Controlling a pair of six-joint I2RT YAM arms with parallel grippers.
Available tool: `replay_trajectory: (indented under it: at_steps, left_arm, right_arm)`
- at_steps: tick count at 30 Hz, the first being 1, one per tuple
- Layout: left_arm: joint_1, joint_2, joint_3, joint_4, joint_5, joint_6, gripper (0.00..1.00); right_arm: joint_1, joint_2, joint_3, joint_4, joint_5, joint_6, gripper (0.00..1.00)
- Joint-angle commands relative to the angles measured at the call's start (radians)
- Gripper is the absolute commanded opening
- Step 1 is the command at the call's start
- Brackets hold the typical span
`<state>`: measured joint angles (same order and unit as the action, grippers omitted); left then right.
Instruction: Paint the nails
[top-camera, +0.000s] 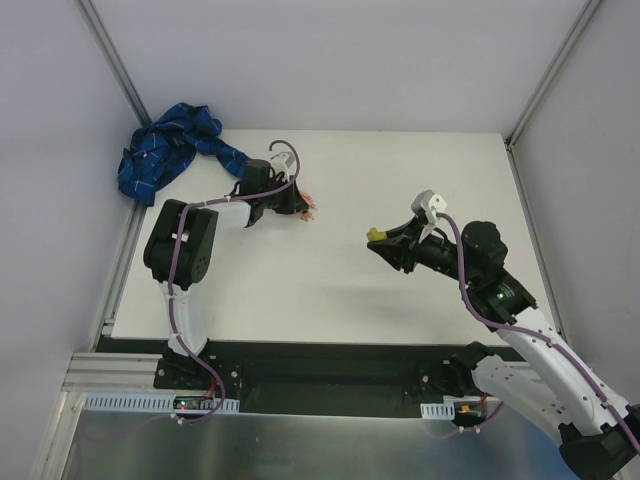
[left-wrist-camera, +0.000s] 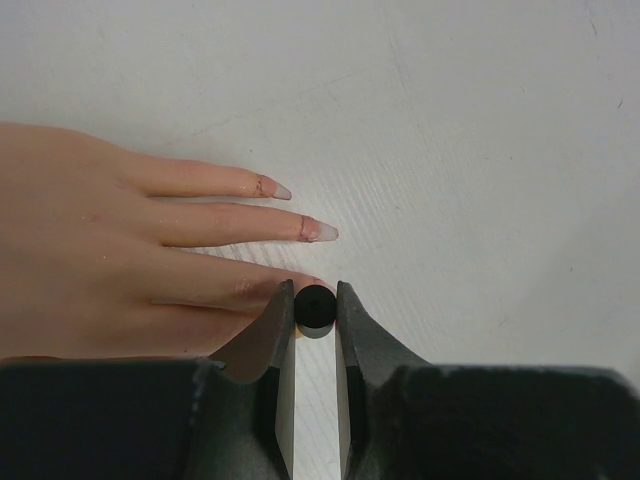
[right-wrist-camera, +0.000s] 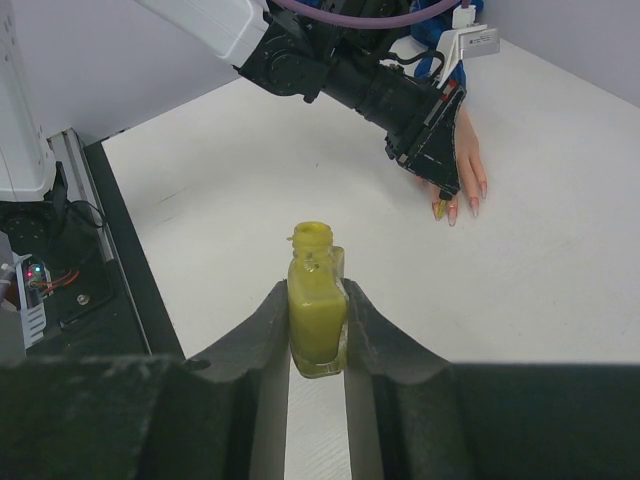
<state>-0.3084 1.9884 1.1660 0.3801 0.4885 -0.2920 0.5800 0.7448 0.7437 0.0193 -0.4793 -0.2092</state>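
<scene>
The flesh-coloured mannequin hand (left-wrist-camera: 90, 250) lies flat on the table with its fingers pointing right. Two pinkish nails (left-wrist-camera: 318, 230) show bare; a third fingertip is hidden behind the black brush cap (left-wrist-camera: 315, 307). My left gripper (left-wrist-camera: 315, 298) is shut on that cap and holds it just over that fingertip. In the top view the left gripper (top-camera: 292, 203) sits over the hand (top-camera: 308, 211). My right gripper (right-wrist-camera: 318, 300) is shut on an uncapped bottle of yellow polish (right-wrist-camera: 318, 310), upright above the table, right of the hand (right-wrist-camera: 466, 150). It also shows in the top view (top-camera: 378, 236).
The blue plaid sleeve (top-camera: 165, 152) lies bunched at the table's far left corner. The white table (top-camera: 330, 300) has grey walls at the back and both sides. The left arm's wrist (right-wrist-camera: 400, 95) stretches across the far part of the right wrist view.
</scene>
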Motion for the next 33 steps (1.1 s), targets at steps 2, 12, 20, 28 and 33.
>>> replay_trajectory:
  at_steps: [2, 12, 20, 28, 33]
  left_arm:
    - [-0.005, -0.01, 0.004, 0.017, -0.005, -0.009, 0.0]
    - [0.005, -0.008, 0.008, -0.001, -0.005, -0.013, 0.0]
    - [0.006, -0.002, 0.017, -0.007, -0.008, -0.021, 0.0]
    - [0.011, -0.002, 0.014, -0.003, -0.004, -0.024, 0.0]
    - [0.014, -0.002, 0.014, 0.008, -0.01, -0.027, 0.0]
  right_arm:
    - [-0.005, -0.022, 0.008, 0.065, -0.022, 0.013, 0.0]
    - [-0.005, -0.027, 0.008, 0.064, -0.022, 0.011, 0.0]
    - [-0.005, -0.027, 0.009, 0.065, -0.024, 0.011, 0.0]
    - [-0.005, -0.025, 0.006, 0.065, -0.025, 0.011, 0.0]
    - [-0.005, -0.027, 0.008, 0.067, -0.028, 0.013, 0.0]
